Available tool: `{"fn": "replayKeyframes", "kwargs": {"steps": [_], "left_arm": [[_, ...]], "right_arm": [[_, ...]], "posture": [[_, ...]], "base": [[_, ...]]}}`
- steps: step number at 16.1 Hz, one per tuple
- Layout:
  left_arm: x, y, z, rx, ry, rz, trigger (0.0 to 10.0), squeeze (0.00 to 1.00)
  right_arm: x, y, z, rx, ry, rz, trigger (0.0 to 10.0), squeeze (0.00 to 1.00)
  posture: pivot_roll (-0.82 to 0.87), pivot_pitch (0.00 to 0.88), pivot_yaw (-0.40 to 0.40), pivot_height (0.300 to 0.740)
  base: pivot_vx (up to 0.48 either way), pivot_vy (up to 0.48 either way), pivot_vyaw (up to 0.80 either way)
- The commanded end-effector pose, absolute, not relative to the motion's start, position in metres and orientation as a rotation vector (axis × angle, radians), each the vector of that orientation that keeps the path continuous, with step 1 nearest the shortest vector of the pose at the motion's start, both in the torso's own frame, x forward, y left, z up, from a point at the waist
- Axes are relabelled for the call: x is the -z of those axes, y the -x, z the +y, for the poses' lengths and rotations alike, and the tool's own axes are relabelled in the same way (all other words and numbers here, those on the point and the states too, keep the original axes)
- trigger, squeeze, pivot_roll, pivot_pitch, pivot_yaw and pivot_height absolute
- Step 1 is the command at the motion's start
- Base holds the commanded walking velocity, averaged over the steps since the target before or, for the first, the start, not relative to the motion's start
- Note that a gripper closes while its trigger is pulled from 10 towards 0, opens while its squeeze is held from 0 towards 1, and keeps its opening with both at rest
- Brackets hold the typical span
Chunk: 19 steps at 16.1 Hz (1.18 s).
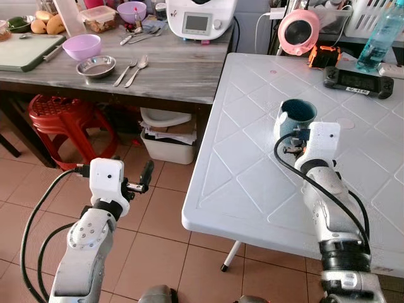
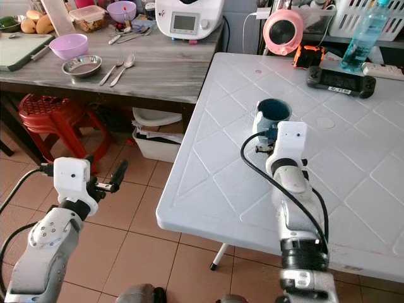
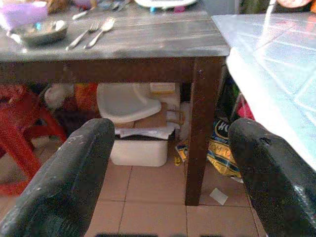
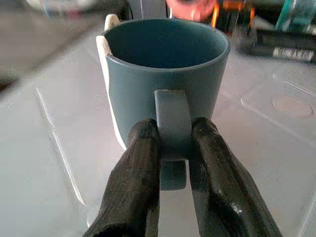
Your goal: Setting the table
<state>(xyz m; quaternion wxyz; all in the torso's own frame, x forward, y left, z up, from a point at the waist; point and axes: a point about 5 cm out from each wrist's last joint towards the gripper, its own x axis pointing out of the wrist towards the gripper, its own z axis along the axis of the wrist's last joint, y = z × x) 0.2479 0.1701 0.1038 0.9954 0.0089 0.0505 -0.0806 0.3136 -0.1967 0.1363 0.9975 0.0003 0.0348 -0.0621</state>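
Observation:
A blue-grey mug (image 1: 297, 116) is held upright just above the white plastic table (image 1: 252, 189). My right gripper (image 4: 174, 148) is shut on the mug's handle (image 4: 172, 123), its black fingers (image 4: 143, 163) pinching it from both sides. My left gripper (image 1: 142, 180) is open and held high over the tiled floor, left of the white table. On the grey wooden table (image 1: 170, 69) lie a fork (image 1: 125, 71) and a spoon (image 1: 139, 68), beside a steel bowl (image 1: 96, 65) and a purple bowl (image 1: 81, 46).
A kitchen machine (image 1: 201, 19), a green cutting board (image 1: 25, 50) and food boxes sit on the wooden table. A red stool (image 1: 63, 120) and a white bin (image 1: 167, 142) stand under it. A pink fan (image 1: 298, 30), a game controller (image 1: 356, 81) and a bottle (image 1: 382, 38) line the white table's far side.

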Motion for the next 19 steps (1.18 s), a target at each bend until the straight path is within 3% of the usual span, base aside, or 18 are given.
{"fn": "replayKeyframes", "kwargs": {"steps": [1, 3, 4, 5, 13, 19], "left_arm": [[-0.105, -0.252, 0.172, 0.143, -0.026, 0.092, 10.0, 0.00], [-0.105, -0.256, 0.171, 0.135, -0.016, 0.082, 10.0, 0.00], [-0.106, -0.259, 0.169, 0.129, -0.014, 0.071, 10.0, 0.00], [-0.107, -0.263, 0.168, 0.129, -0.014, 0.059, 10.0, 0.00], [-0.113, -0.281, 0.164, 0.030, -0.038, -0.047, 10.0, 0.00], [-0.115, -0.284, 0.160, 0.062, -0.069, -0.078, 10.0, 0.00]], "right_arm": [[-0.157, -0.312, -0.192, 0.107, -0.021, -0.044, 0.0, 0.00], [-0.160, -0.305, -0.186, 0.094, -0.043, -0.075, 0.2, 0.00], [-0.160, -0.298, -0.181, 0.080, -0.054, -0.090, 5.5, 0.00], [-0.160, -0.294, -0.178, 0.069, -0.051, -0.100, 10.0, 0.00], [-0.152, -0.263, -0.174, 0.074, -0.059, -0.141, 10.0, 0.00], [-0.154, -0.266, -0.171, 0.063, -0.063, -0.157, 10.0, 0.00]], "posture": [[0.00, 0.000, 0.024, 0.740], [-0.01, 0.000, 0.013, 0.740], [-0.01, 0.000, 0.006, 0.740], [-0.02, 0.000, 0.005, 0.740], [-0.05, 0.000, 0.009, 0.740], [-0.05, 0.000, 0.017, 0.740]], "base": [[0.000, 0.000, 0.00], [0.000, 0.480, 0.00], [0.000, 0.480, 0.00], [0.000, 0.480, 0.00], [0.000, 0.480, 0.00], [0.048, 0.446, 0.00]]}}
